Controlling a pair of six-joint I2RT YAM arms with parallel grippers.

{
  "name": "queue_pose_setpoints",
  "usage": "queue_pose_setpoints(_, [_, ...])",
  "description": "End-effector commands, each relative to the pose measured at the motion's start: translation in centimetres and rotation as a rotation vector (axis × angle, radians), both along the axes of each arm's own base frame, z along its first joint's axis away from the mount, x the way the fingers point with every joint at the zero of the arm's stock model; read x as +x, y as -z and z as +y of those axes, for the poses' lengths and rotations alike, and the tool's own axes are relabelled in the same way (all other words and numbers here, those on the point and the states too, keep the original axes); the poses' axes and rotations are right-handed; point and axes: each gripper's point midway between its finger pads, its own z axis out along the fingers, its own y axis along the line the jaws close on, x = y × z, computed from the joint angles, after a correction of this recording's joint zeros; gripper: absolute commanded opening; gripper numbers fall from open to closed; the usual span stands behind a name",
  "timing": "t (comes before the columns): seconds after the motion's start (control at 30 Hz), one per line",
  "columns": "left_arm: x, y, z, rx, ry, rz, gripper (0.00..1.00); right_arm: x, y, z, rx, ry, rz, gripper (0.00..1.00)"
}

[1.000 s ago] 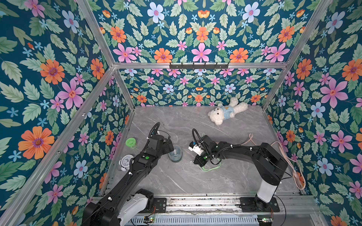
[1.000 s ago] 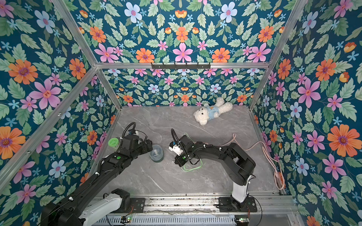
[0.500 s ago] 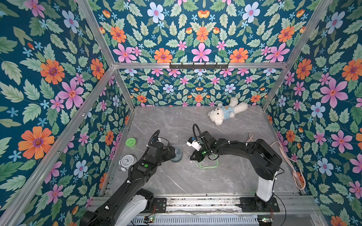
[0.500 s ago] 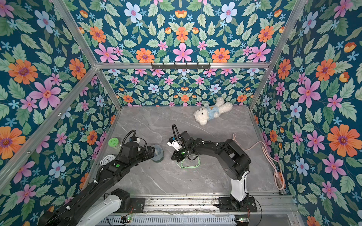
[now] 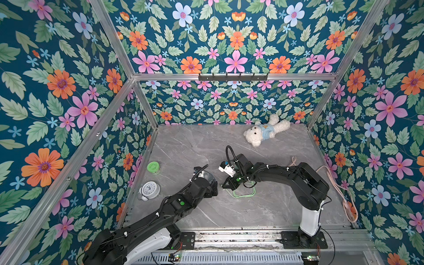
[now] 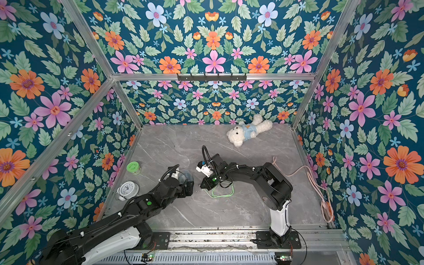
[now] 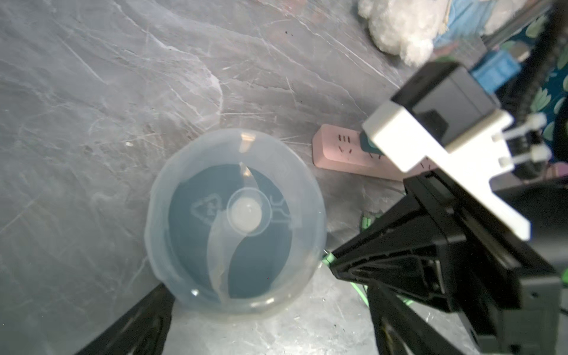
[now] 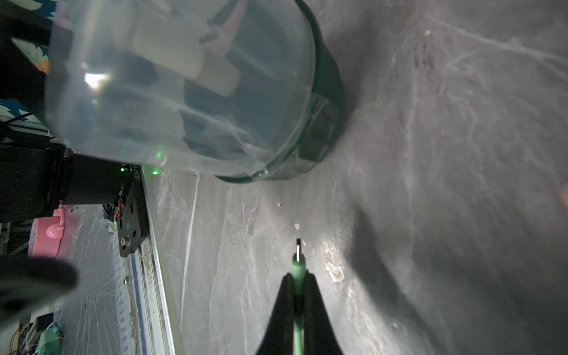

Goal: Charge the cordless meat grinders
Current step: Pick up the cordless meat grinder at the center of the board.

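Presently, right pincer [image 8: 297,278] pinches the green charging plug [image 8: 298,262]; square it to the meat grinder [image 8: 184,92] ahead. Left pincer [image 7: 267,289] gapes, empty.

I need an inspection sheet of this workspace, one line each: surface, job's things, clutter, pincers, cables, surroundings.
Surface: grey marble tabletop, no spills seen.
Job's things: meat grinder upright, dome on, no cable seen in it.
Clutter: teddy bear, green jar, alarm clock.
Pincers: left pincer open around the grinder; right pincer shut on the green plug, short of the grinder's base.
Cables: green cable looped under the right arm; pink power strip holding a teal adapter; pink cord beside a wall.
Surroundings: floral walls, hook rail.
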Motion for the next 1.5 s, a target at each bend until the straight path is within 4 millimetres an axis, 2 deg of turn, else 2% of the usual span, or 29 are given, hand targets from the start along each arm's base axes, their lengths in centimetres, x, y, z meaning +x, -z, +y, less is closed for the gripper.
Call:
queue_pose_setpoints(0.0, [0.9,0.0,1.0,0.044,-0.066,-0.051,0.99,0.0,-0.6,0.1,0.022,-0.004,-0.004,0.00])
queue_pose_setpoints(0.27, [1.1,2.1,1.0,0.061,-0.098,-0.079,0.99,0.0,-0.6,-0.5,0.028,0.001,0.002,0.00])
queue_pose_setpoints(0.5, [1.4,3.2,-0.8,0.102,-0.093,-0.134,0.99,-0.1,-0.5,-1.1,0.025,0.008,0.002,0.00])
queue_pose_setpoints(0.63, [1.5,4.1,-0.1,0.136,-0.145,-0.142,0.99,-0.1,-0.7,-1.4,0.025,0.009,-0.002,0.00])
queue_pose_setpoints(0.77, [1.6,4.5,0.3,0.123,-0.173,-0.168,0.99,0.0,-0.7,-1.7,0.027,0.010,0.001,0.00])
queue_pose_setpoints(1.13, [2.8,5.3,-1.3,0.179,-0.111,-0.229,0.99,-0.3,-0.7,-1.9,0.030,-0.005,0.012,0.00])
queue_pose_setpoints(1.27, [3.2,6.1,-0.9,0.235,-0.120,-0.226,0.99,-0.5,-0.7,-1.8,0.037,-0.010,0.016,0.00])
queue_pose_setpoints(1.47, [4.1,6.2,-0.8,0.259,-0.121,-0.239,0.97,-0.5,-0.6,-1.9,0.034,-0.012,0.016,0.00])
